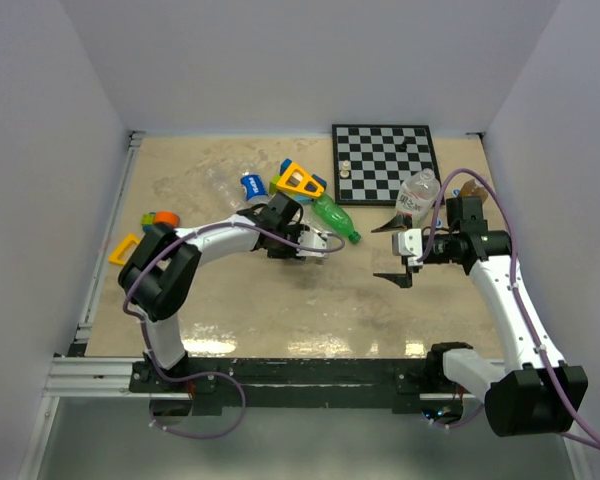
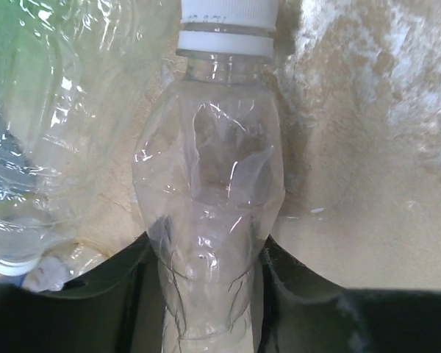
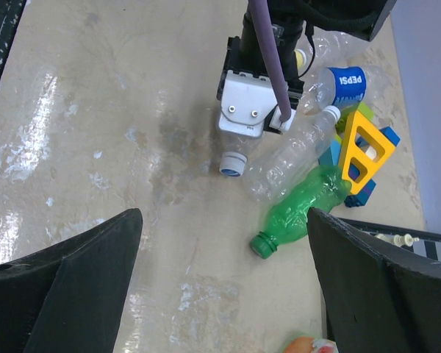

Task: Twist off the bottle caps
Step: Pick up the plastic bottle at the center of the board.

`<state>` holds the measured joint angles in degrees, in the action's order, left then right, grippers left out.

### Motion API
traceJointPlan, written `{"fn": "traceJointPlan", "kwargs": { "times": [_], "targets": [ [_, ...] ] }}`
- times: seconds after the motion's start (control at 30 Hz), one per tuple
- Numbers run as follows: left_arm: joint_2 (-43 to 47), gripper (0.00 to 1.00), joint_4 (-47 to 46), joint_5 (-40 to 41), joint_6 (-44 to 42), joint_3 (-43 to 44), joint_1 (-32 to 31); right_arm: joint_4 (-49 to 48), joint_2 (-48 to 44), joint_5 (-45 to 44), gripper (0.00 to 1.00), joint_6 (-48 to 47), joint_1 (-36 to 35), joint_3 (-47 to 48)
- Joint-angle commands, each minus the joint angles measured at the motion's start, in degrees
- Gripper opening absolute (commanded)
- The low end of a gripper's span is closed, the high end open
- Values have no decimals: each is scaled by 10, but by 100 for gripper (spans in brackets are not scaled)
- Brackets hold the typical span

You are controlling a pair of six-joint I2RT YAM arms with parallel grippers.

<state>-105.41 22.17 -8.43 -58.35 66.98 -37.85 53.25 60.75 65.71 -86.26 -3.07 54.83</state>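
Observation:
My left gripper is shut on the body of a clear bottle lying on the table. Its white cap is on and points away from the wrist. The same cap shows in the right wrist view and top view. A second clear bottle with a white cap lies beside it. A green bottle with a green cap lies close by. My right gripper is open and empty, above the table, right of the caps.
A Pepsi-labelled bottle and yellow and blue toys lie behind the left gripper. A clear bottle stands by the chessboard, which holds pale pieces. Orange and yellow toys sit far left. Bare table lies under the right gripper.

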Motion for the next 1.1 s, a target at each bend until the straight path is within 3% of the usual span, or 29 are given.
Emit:
{"fn": "traceJointPlan", "kwargs": {
  "times": [0.0,0.27,0.43,0.63,0.83,1.07],
  "targets": [
    [35,25,18,-34,59,-19,-6,10,-1,17,97,-10,2,-3],
    [158,10,0,-73,137,-104,-22,19,5,19,97,-12,1,2],
    [242,6,-22,-126,262,-137,-25,50,16,20,96,2,1,32],
    [316,0,-61,-158,400,-174,-24,61,65,-1,91,155,-16,110],
    [350,0,-86,-157,448,-185,-24,-34,119,-97,85,440,-144,183],
    [368,0,-113,-144,468,-202,-25,-48,195,-83,83,517,-185,229]
  ]
}}
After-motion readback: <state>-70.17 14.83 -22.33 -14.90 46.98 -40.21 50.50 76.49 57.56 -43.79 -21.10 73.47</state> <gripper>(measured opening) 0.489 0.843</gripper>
